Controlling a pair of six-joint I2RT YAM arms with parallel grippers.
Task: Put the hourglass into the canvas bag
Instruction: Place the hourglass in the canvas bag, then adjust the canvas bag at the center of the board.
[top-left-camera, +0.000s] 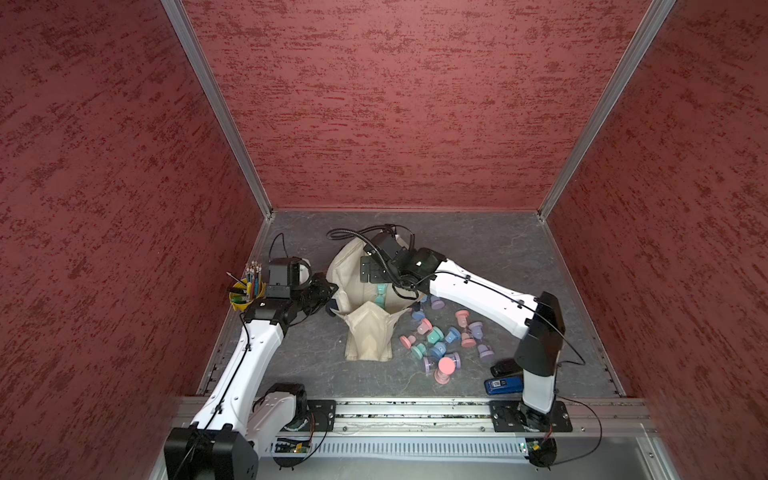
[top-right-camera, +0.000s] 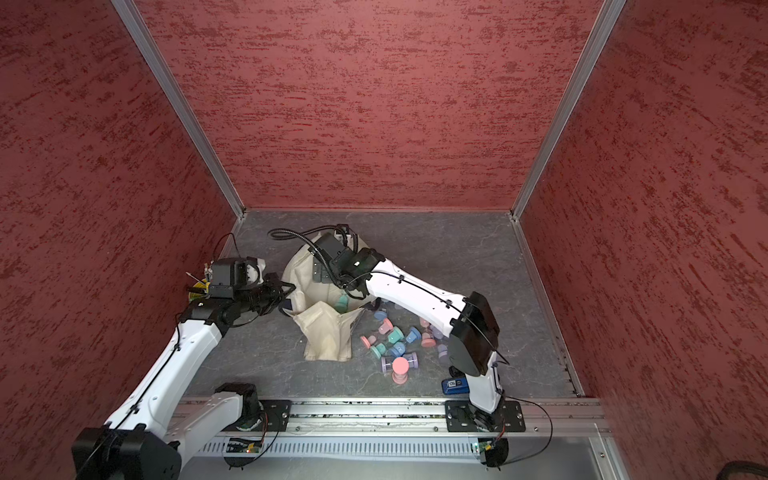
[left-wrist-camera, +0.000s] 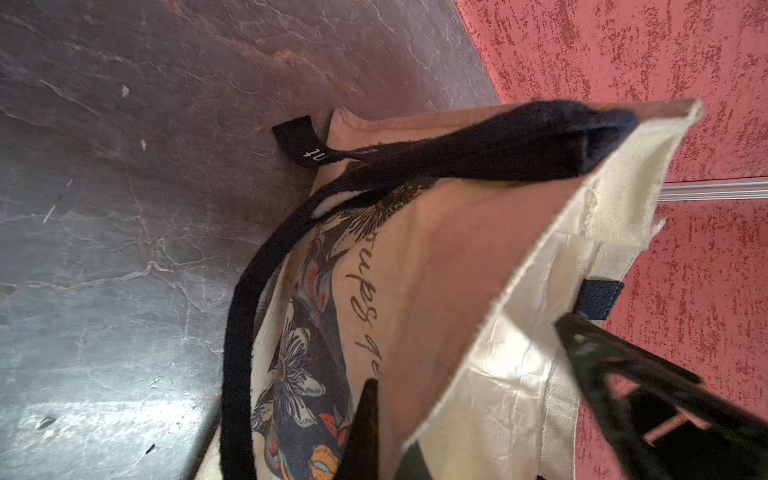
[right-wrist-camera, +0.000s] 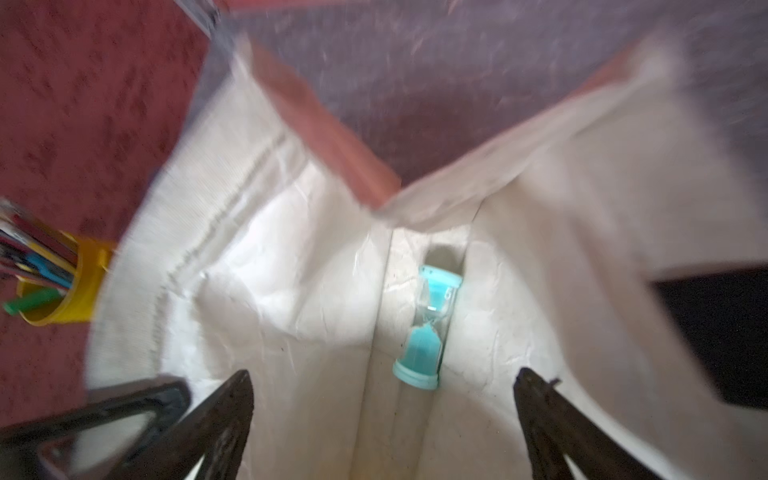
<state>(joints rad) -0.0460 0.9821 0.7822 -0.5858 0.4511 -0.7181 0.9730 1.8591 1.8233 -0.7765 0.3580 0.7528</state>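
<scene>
The right pincer (right-wrist-camera: 382, 415) hangs wide open over the mouth of the canvas bag (right-wrist-camera: 257, 257), its dark fingers (right-wrist-camera: 224, 419) well apart and gripping nothing. Just beyond the fingertips, down inside the bag, lies the hourglass (right-wrist-camera: 428, 328), clear of the pincer and resting on its side in the crease of the bag's floor. Its long axis runs away from the pincer along that crease, with one cap near the tips and the other farther off. It has a narrow clear glass waist between two round teal caps, and teal sand fills the bulb nearer the pincer. In both top views only a patch of teal (top-left-camera: 380, 291) shows below the wrist.

The bag's walls rise on either side of the open fingers, and a folded gusset dips inward past the far cap. The lining is pale, crinkled and faintly glossy. The outside is coarse cream weave printed with flowers (left-wrist-camera: 299, 365) and script, and carries dark navy straps (left-wrist-camera: 249, 311).

Beside the right pincer, the left pincer (top-left-camera: 330, 296) is closed on the bag's rim, with the wall pinched between its fingers (left-wrist-camera: 615, 374). Beyond it stands a yellow pencil cup (top-left-camera: 243, 297) crammed with pencils.

On the right pincer's other side, outside the bag and partly under its forearm, other hourglasses (top-left-camera: 436, 338) in pink, teal, blue and lilac lie scattered on the grey, veined desk (top-left-camera: 478, 257). A pink one (top-left-camera: 445, 370) stands on end. Farther out, by the arm's base, lies a blue device (top-left-camera: 503, 385).
</scene>
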